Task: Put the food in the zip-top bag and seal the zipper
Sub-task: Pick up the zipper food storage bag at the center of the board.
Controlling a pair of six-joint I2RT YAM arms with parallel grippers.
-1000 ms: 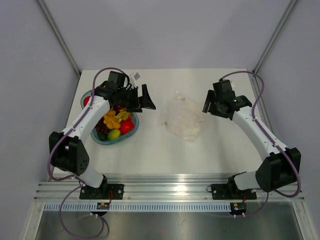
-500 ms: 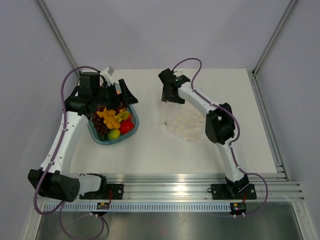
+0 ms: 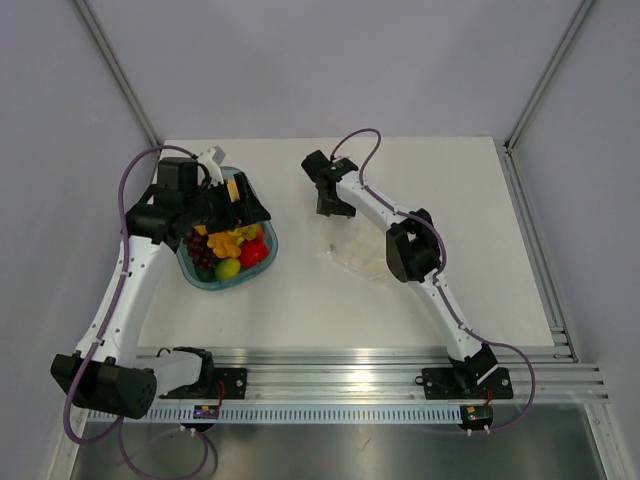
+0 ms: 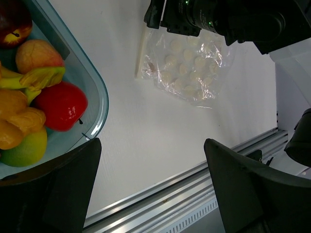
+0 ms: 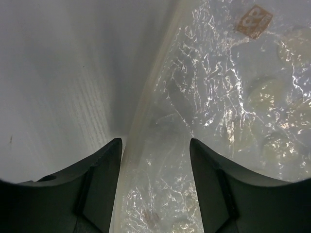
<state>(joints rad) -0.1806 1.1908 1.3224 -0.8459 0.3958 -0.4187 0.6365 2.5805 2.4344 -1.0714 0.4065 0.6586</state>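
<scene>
- Top external view: bag (image 3: pixel 362 245) lies flat on the surface (image 3: pixel 300 310), right of centre and well apart from the bowl (image 3: pixel 228 287). All the food (image 3: pixel 240 247) sits heaped in the bowl, none in the bag.
- Bag looks thin, crinkled and glossy, so I judge it light, limp and slippery; it will likely slide or fold if pushed rather than pinched. Pale round shapes show through it; I cannot tell what they are.
- Zipper (image 5: pixel 138 116) is the stiffer strip along the bag's left edge, the best place to take hold. One layer pinched there should lift the mouth open.
- Food pieces look like hard, smooth, light plastic, and the round ones may roll or slip from the fingers. A hold across the middle seems safest.
- Right gripper (image 5: pixel 154 143) hangs low over the bag's far-left corner, spread moderately, with the zipper edge running between its fingers. It pinches nothing, and whether the fingertips touch the plastic I cannot tell.
- Left gripper (image 4: pixel 151 145) is spread wide and empty, high above the bowl's right part.
</scene>
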